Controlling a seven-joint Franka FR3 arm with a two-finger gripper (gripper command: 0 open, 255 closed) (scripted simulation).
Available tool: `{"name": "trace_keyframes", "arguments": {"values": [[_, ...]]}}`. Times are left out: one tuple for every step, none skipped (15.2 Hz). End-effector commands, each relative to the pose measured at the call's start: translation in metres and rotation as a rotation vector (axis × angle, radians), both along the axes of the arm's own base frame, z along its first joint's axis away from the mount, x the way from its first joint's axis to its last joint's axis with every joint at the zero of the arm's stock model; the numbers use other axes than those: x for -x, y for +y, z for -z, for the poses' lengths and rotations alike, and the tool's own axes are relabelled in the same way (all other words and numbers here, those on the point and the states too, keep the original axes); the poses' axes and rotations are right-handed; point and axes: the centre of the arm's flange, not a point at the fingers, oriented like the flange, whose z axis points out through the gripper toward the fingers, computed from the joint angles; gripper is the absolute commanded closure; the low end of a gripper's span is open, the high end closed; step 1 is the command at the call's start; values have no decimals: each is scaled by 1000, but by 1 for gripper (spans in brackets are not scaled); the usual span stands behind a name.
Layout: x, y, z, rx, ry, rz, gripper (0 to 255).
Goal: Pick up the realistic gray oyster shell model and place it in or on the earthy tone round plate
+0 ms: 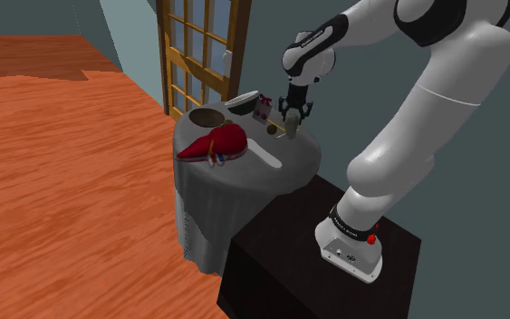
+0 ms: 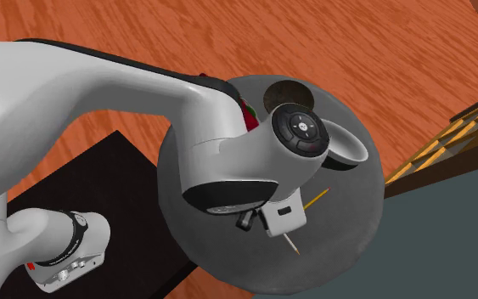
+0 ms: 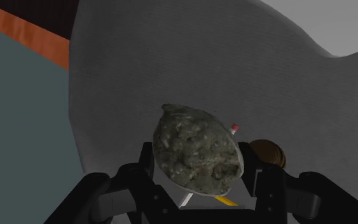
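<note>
Brown plate (image 1: 206,116): white bowl (image 1: 244,101) stood just beside it | red thing (image 1: 216,142) lay close on its other side | bare cloth (image 1: 295,156) near my stand (image 1: 280,237) gave me room

White arm (image 1: 425,100) arched over, pincer (image 3: 199,170) downward (clasped on shell (image 3: 196,143)).

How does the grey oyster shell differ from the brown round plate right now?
The oyster shell is mottled grey and lumpy with a pointed end; the round plate is dark brown with an even rim. The oyster shell is clasped by the gripper; the round plate rests on the table. Neither touches the other.
</note>
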Motion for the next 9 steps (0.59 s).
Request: {"name": "trace_keyframes", "arguments": {"values": [[-22, 12, -2, 0, 0, 0, 255], [-33, 19, -2, 0, 0, 0, 255], [-44, 25, -2, 0, 0, 0, 255], [-56, 32, -2, 0, 0, 0, 255], [-67, 38, -2, 0, 0, 0, 255], [-79, 45, -2, 0, 0, 0, 255], [-90, 52, -2, 0, 0, 0, 255], [-102, 58, -2, 0, 0, 0, 255], [-113, 65, -2, 0, 0, 0, 255]]}}
